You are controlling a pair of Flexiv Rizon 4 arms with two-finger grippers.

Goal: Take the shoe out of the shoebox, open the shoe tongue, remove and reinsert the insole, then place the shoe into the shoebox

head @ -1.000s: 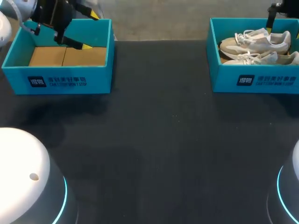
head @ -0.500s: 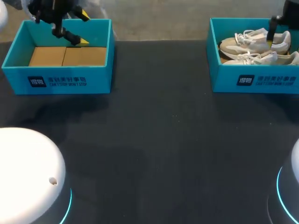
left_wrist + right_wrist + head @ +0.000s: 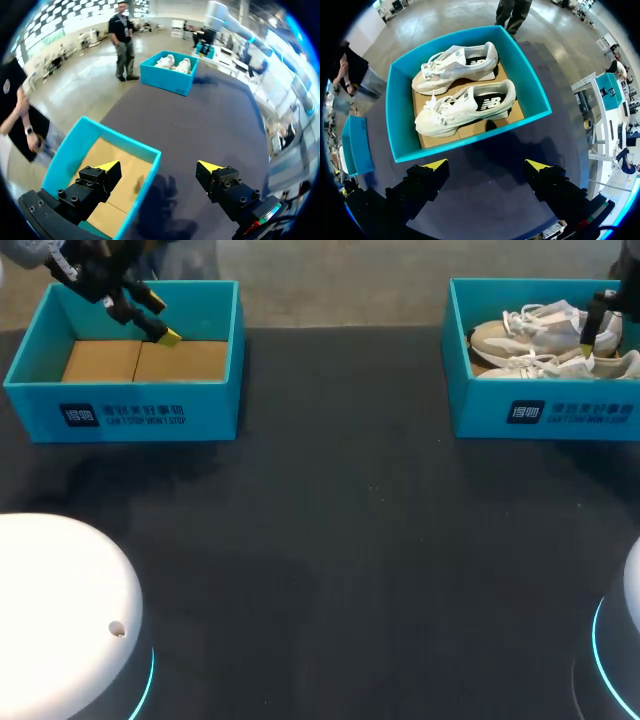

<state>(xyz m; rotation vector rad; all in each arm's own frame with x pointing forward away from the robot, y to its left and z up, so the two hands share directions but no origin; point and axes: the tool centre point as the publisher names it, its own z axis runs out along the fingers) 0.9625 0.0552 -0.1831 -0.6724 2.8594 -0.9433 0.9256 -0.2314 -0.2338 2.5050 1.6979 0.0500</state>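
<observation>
Two white shoes (image 3: 545, 335) lie side by side in the teal shoebox (image 3: 545, 410) at the table's back right. In the right wrist view the shoes (image 3: 465, 107) rest on the cardboard floor of that shoebox (image 3: 470, 137), just ahead of my right gripper (image 3: 486, 165), which is open and empty above the table by the box's near wall. From the head camera my right gripper (image 3: 600, 330) shows only partly, over the box's right end. My left gripper (image 3: 159, 167) is open and empty, straddling a wall of the second box (image 3: 145, 150).
The second teal box (image 3: 125, 405) stands at the back left and holds only cardboard; my left gripper (image 3: 160, 320) hangs over its far side. Bare black table (image 3: 340, 540) lies between and in front of the two boxes. The shoebox (image 3: 169, 77) shows far ahead in the left wrist view.
My right gripper has come nearer to me over the shoes. My left gripper has shifted a little to the left over the second box. Both stay open.
</observation>
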